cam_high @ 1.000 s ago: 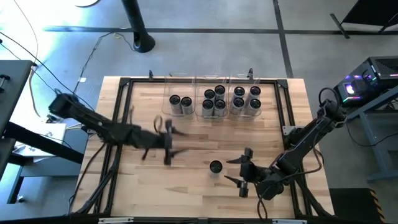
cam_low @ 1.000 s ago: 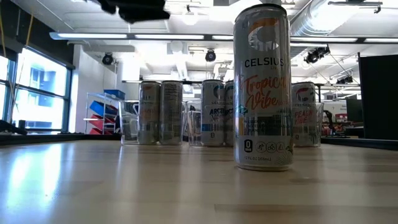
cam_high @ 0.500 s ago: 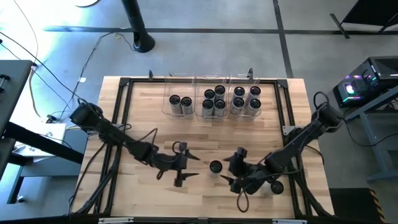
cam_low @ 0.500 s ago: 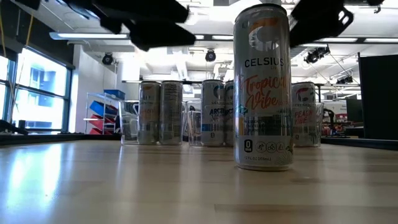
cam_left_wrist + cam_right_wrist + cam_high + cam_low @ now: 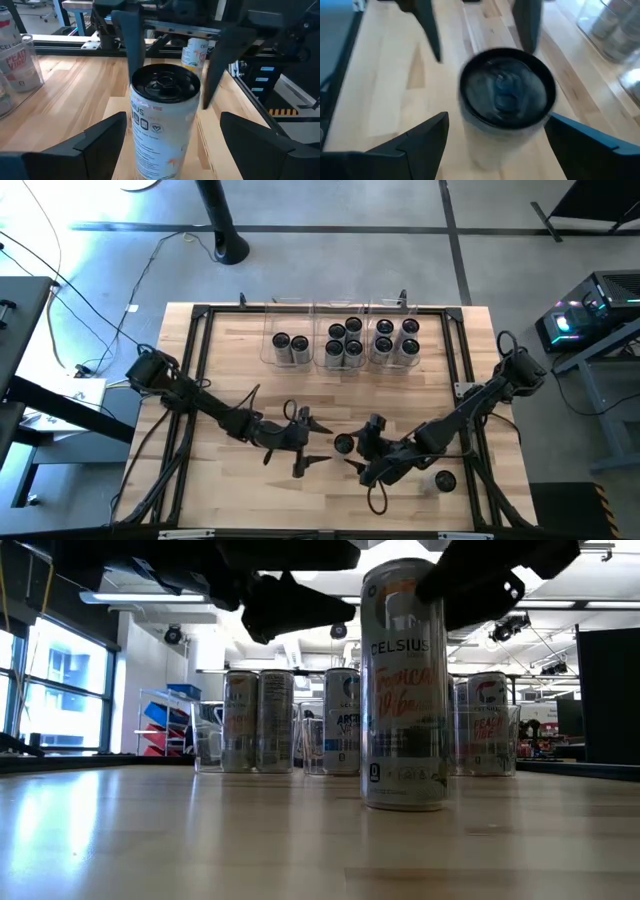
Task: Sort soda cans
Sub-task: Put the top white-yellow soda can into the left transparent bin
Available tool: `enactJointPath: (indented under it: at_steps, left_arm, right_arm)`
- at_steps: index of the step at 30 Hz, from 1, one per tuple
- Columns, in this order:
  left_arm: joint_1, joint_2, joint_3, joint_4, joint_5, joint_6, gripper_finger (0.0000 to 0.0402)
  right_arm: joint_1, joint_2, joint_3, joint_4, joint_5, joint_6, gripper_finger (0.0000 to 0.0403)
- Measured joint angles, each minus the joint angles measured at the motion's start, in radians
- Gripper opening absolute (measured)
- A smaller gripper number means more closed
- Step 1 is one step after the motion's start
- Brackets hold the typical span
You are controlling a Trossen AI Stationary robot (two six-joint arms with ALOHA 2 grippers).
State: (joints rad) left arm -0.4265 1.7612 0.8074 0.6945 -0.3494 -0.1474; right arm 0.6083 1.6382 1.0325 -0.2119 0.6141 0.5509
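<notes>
Two grippers flank one loose can (image 5: 345, 444) near the table's (image 5: 230, 370) front middle. Left gripper (image 5: 312, 444), fingers spread wide, sits just left of the can; right gripper (image 5: 357, 450), also spread wide, just right of it. Neither clearly touches it.

Left wrist view: can (image 5: 164, 122) upright between that arm's own fingers (image 5: 97, 140), the other gripper's fingers (image 5: 131, 45) beyond it.

Right wrist view: dark can top (image 5: 506, 92) between the fingers (image 5: 420, 139).

Low view alone reads the label: "CELSIUS" can (image 5: 405, 685), both grippers dark shapes above it.

High view alone counts the rest: cans in three clear bins (image 5: 342, 358) along the far edge — two (image 5: 290, 343), four (image 5: 345, 340), four (image 5: 397, 337). One more can (image 5: 445, 480) stands near the front right corner.
</notes>
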Motion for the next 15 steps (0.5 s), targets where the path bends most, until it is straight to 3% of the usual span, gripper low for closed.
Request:
enactJointPath:
  at_steps: [8,15]
  left_arm:
    - [0.001,0.036,0.0,0.06,0.0,0.0,0.0317]
    - [-0.002,0.029,0.0,0.041,-0.007,0.027,0.0317]
  right_arm:
    - [-0.037,0.011,0.0,0.063,-0.023,-0.061,0.0311]
    - [-0.063,0.019,0.0,0.073,-0.022,-0.062,0.0232]
